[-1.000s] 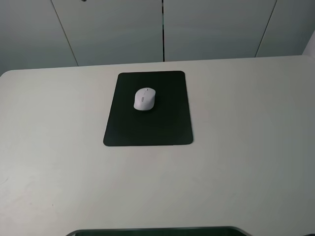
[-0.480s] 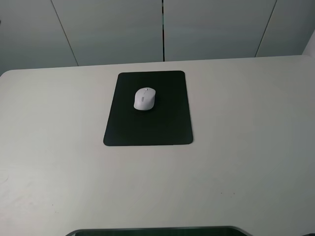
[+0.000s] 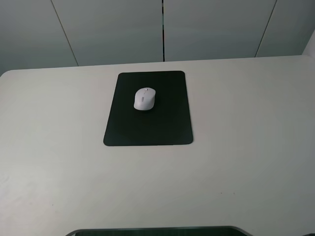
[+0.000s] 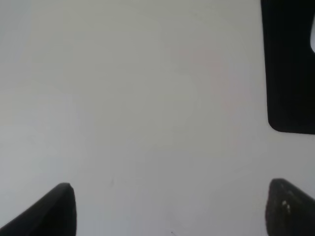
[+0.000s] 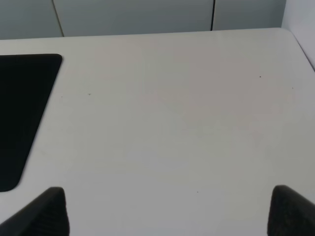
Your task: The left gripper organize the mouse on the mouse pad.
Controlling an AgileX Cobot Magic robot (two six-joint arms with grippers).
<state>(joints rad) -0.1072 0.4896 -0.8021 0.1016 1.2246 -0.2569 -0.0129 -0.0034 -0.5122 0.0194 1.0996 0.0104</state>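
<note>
Exterior high view: you see the small white-grey oval mouse (image 3: 144, 99) sitting on the flat matte black rectangular mouse pad (image 3: 148, 125), in the pad's far half and roughly centred side to side. The pad lies on the pale table (image 3: 236, 162), near its far edge. No arm shows here. The mouse rests fully inside the pad's border, so the task reads to you as done or all but done.

Left wrist view: the left gripper (image 4: 170, 211) looks down on bare table. Its two dark fingertips (image 4: 54, 209) stand far apart at opposite corners of the picture, spread wide with nothing between them. A rounded corner of the pad sits off to one side, with a sliver of white at the picture's edge, likely the mouse. You can take it that the gripper is moving but clear of the pad so as not to nudge the mouse.

Right wrist view: the right gripper (image 5: 167, 211) likewise shows two dark tips well apart, empty, over bare table with the pad's corner at the margin. It has no part in this job.
</note>
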